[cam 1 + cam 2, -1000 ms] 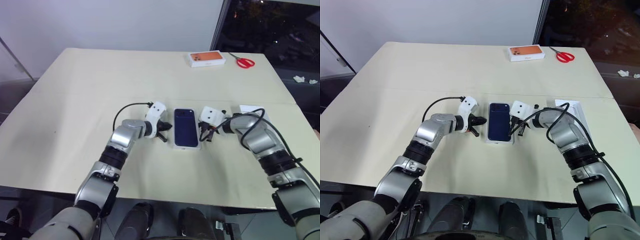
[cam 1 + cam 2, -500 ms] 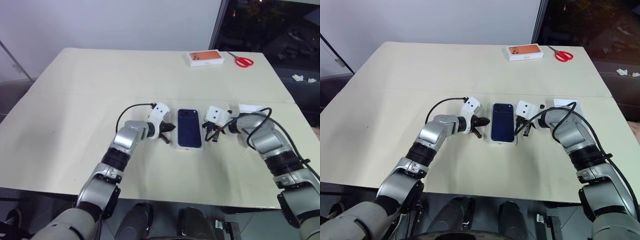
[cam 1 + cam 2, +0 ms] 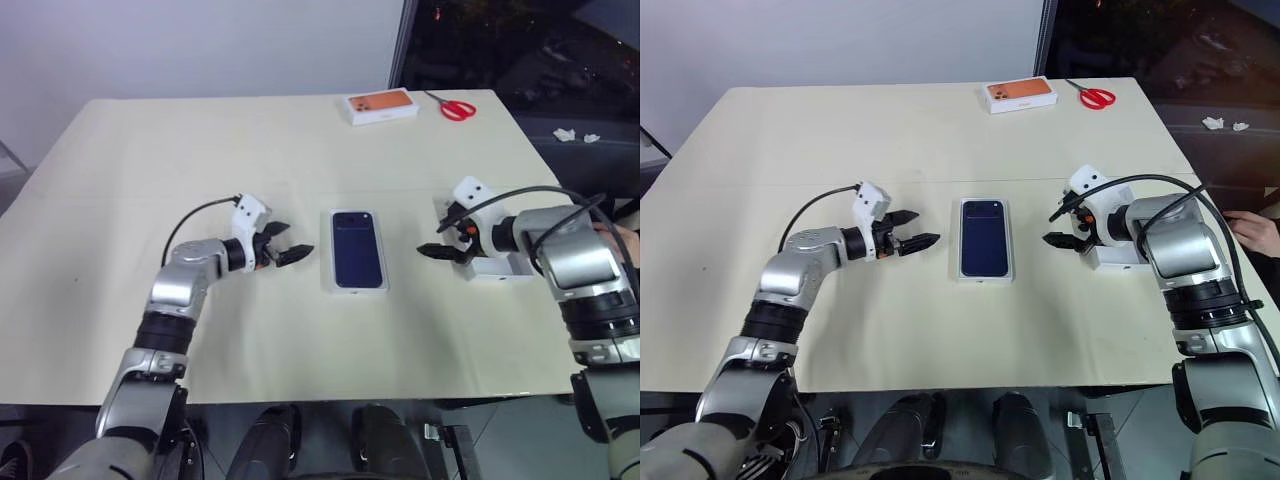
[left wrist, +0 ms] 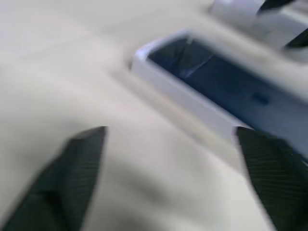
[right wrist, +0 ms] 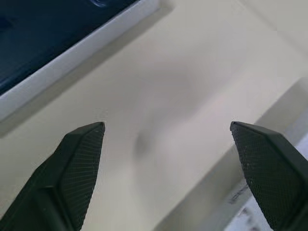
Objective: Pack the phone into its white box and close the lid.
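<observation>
A white box (image 3: 356, 290) lies mid-table, its top filled by a dark navy phone back (image 3: 357, 250) with a camera cluster at the far corner. I cannot tell whether this is the phone lying in the box or the printed lid. My left gripper (image 3: 296, 241) hovers open a short way left of the box, pointing at it. In the left wrist view its fingers (image 4: 77, 163) stand wide apart before the box's corner (image 4: 159, 72). My right gripper (image 3: 430, 239) is open too, off to the box's right, with nothing between its fingers (image 5: 77, 163).
A white rectangular piece (image 3: 495, 267) lies on the table just behind my right gripper. An orange-printed box (image 3: 380, 104) and red scissors (image 3: 456, 107) sit at the far edge. A person's hand (image 3: 1255, 232) rests at the right table edge.
Both grippers have opened and drawn back from the box's sides, the left one leftward, the right one rightward and up. The box stayed put. The camera view shifted.
</observation>
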